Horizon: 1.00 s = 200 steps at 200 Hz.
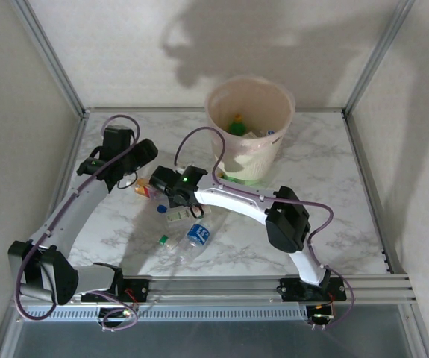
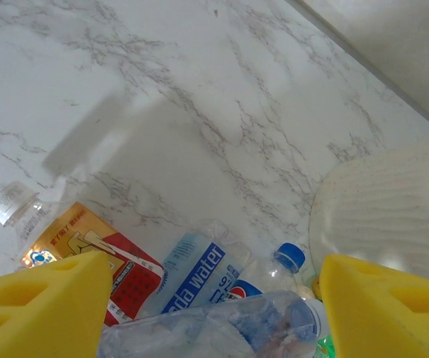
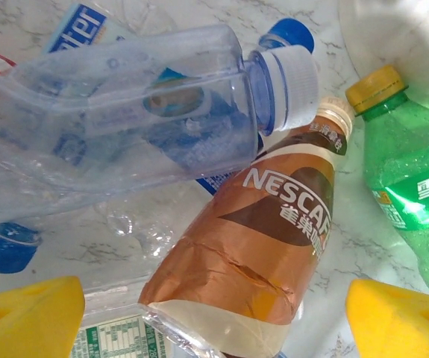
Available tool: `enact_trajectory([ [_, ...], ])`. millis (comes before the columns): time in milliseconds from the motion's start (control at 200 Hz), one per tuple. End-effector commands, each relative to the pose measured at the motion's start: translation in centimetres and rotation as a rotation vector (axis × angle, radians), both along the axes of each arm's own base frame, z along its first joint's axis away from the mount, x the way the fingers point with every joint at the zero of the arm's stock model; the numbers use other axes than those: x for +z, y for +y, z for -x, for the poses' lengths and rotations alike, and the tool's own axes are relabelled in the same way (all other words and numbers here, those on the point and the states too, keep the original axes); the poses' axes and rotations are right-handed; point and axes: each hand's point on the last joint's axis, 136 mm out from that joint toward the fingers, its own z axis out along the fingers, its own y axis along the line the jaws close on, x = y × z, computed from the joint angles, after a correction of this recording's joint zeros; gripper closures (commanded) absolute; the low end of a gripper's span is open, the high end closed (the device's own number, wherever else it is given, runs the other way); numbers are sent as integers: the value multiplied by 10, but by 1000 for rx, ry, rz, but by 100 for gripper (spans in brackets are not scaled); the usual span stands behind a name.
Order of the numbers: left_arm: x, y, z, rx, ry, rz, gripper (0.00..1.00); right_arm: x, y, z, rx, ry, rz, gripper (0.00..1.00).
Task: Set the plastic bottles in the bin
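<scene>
While your right gripper (image 3: 214, 317) is hanging spread over the brown-labelled bottle (image 3: 259, 224), your left gripper (image 2: 214, 306) is well above a crumpled clear bottle (image 2: 214, 332), not clamped on it.

Soft, even light from near side; big dark shadows on back wall (image 1: 221, 45). Wrist views: bottles (image 3: 162, 112) sharp, yellow fingertips (image 3: 27, 317) soft.
</scene>
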Motion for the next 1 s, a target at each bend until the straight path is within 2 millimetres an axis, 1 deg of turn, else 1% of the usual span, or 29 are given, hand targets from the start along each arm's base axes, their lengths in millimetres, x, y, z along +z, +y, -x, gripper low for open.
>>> enact_trajectory([
  [0, 3, 0, -2, -19, -20, 4, 27, -4, -12, -1, -43, 0, 56, 9],
  [140, -2, -1, -2, -24, -11, 0, 28, -15, -12, -2, -46, 13, 45, 10],
  [300, -8, -2, -1, -31, 2, 1, 28, -21, -13, -10, -62, 14, 39, 11],
  [426, -14, -1, 0, -32, 17, -7, 28, -29, -14, -13, -61, 25, 35, 14],
  [511, -15, -1, 1, -33, 16, -6, 29, -32, -16, -13, -64, 29, 29, 15],
  [661, -20, -2, 1, -36, 27, -1, 29, -39, -24, -13, -75, 40, 32, 15],
  [861, -19, -3, 1, -39, 28, 2, 29, -40, -34, -8, -87, 49, 36, 20],
  [996, -19, -3, -1, -37, 25, 3, 30, -45, -44, -4, -98, 60, 36, 22],
])
